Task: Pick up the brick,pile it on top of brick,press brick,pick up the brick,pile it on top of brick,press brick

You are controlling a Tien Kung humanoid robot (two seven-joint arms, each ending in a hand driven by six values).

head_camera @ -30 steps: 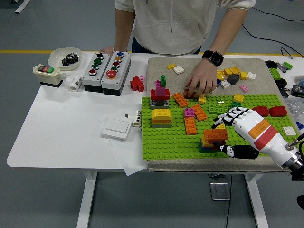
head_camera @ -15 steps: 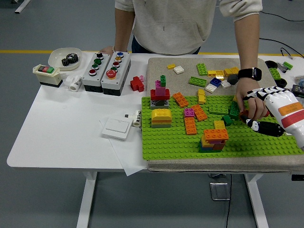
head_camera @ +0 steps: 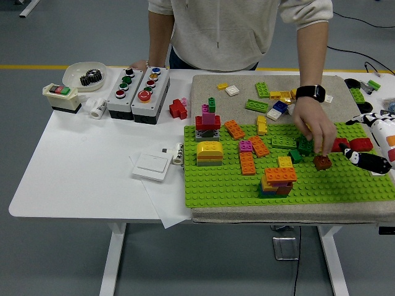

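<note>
On the green baseplate [head_camera: 216, 185], near its front edge, stands a small stack topped by an orange brick [head_camera: 279, 176], with a yellow brick [head_camera: 284, 161] just behind it. My right hand [head_camera: 361, 139] hovers at the right edge of the plate, fingers spread and holding nothing, well right of the stack. A person's hand [head_camera: 315, 126] reaches down from the far side, its fingertips on a brown brick [head_camera: 321, 163] sitting on the plate between the stack and my hand. Red bricks [head_camera: 361, 145] lie under my hand. My left arm is out of view.
Loose bricks lie on the grey mat [head_camera: 203, 86] behind the plate. A red-and-pink tower [head_camera: 208, 122] and a yellow block [head_camera: 209, 152] stand on the plate's left. Button boxes [head_camera: 139, 86], a white bowl [head_camera: 83, 75] and a white switch plate [head_camera: 152, 165] sit on the table's left.
My right hand left the orange-topped stack and pulled back to the right edge. The person's hand moved from the plate's middle to the right and set a brown brick down.
</note>
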